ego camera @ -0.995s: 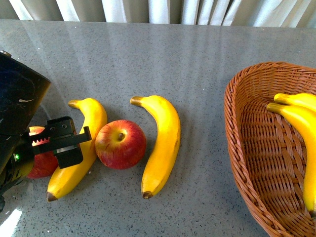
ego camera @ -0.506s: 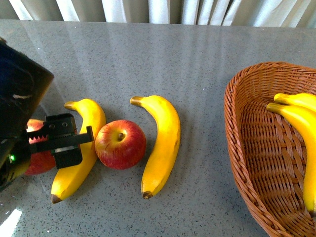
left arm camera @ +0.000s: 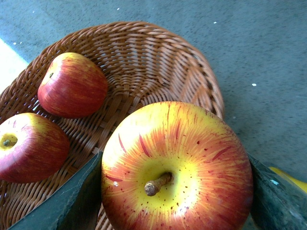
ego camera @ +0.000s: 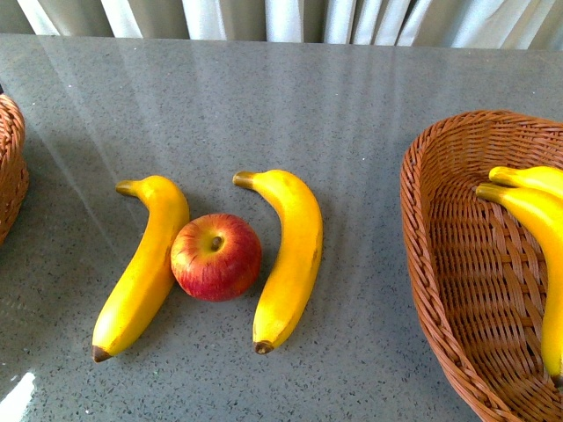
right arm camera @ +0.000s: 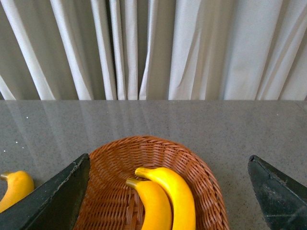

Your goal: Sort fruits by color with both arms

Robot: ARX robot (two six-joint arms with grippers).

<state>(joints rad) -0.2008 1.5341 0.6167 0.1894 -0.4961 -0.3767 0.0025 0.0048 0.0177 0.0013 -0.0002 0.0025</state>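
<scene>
Grey speckled tabletop [ego camera: 352, 105] now lies bare where the left arm and an apple sat a second ago, beside the left banana [ego camera: 141, 272]; both have gone from the front view. Nearest the robot remain that banana, the middle apple [ego camera: 216, 257] touching it, and the right banana [ego camera: 288, 259] against the apple's other side. Further left, the left basket [ego camera: 10, 167] has come into sight. The left gripper [left arm camera: 175, 201] is clamped on the held apple [left arm camera: 177, 153] over that basket's rim, above two more apples [left arm camera: 72, 85]. The right gripper [right arm camera: 165, 191] gapes empty over the right basket [ego camera: 440, 264] and its two bananas [ego camera: 537, 220]. One apple and two bananas are still unsorted.
</scene>
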